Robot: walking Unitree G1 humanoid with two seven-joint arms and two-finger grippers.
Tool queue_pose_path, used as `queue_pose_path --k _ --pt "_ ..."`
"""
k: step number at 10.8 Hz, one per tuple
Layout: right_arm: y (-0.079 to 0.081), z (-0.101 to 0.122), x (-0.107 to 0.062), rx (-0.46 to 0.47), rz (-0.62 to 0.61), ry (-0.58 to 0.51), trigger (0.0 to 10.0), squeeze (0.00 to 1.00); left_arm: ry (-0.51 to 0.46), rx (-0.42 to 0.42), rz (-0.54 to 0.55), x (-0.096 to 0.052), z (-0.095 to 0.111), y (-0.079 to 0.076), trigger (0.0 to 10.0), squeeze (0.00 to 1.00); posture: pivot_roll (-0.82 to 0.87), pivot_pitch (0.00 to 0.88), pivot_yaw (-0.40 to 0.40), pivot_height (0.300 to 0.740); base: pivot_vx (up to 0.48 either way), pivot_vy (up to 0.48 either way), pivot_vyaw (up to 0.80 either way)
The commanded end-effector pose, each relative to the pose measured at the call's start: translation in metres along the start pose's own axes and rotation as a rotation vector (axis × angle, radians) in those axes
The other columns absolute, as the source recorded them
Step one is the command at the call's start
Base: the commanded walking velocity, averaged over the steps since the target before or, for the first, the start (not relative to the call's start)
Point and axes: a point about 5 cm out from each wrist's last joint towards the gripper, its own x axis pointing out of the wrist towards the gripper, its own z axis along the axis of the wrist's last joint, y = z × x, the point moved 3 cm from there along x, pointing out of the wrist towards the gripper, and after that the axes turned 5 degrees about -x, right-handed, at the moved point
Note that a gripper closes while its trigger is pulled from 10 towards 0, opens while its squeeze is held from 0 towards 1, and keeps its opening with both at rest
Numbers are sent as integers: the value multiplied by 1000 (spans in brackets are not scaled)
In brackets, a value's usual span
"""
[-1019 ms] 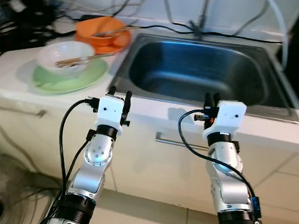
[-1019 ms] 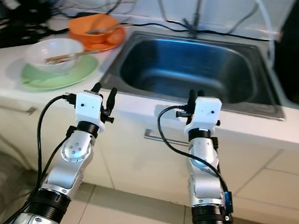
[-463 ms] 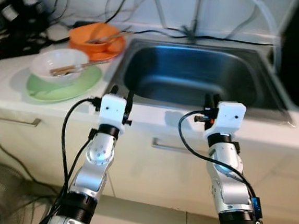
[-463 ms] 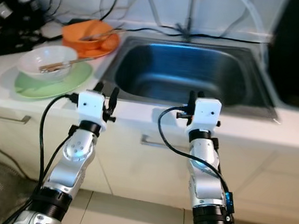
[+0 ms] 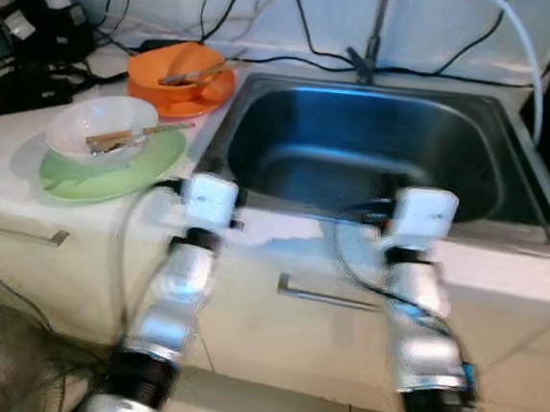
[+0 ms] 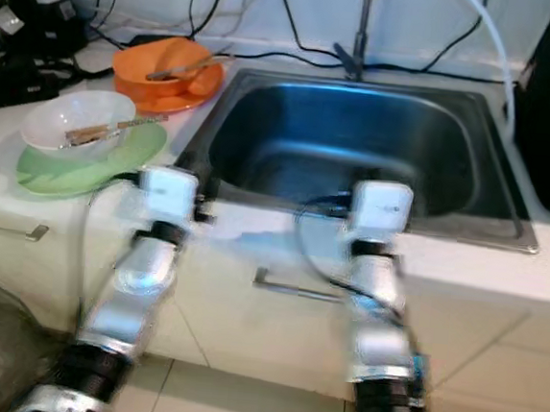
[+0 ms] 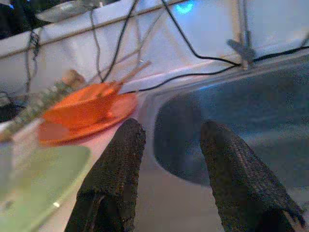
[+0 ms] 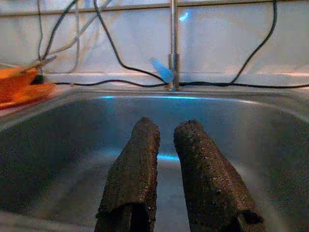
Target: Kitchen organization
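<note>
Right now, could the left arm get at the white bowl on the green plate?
Probably yes: the left gripper is open at the counter edge, and nothing stands between it and the white bowl beside it.
</note>
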Motion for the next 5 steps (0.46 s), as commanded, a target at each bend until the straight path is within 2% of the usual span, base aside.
queue_pose_path --k 1,2,5 --pt "-10 0 0 -12 -27 0 10000 0 -13 -19 -10 2 3 -8 10000 0 43 0 86 740 304 0 0" --pt "-11 -1 0 -17 -30 1 10000 0 -15 -20 -17 2 4 -9 10000 0 42 0 87 740 304 0 0" --pt "-12 -1 0 -24 -30 1 10000 0 -38 -13 -64 1 6 -19 10000 0 42 0 84 740 0 0 535"
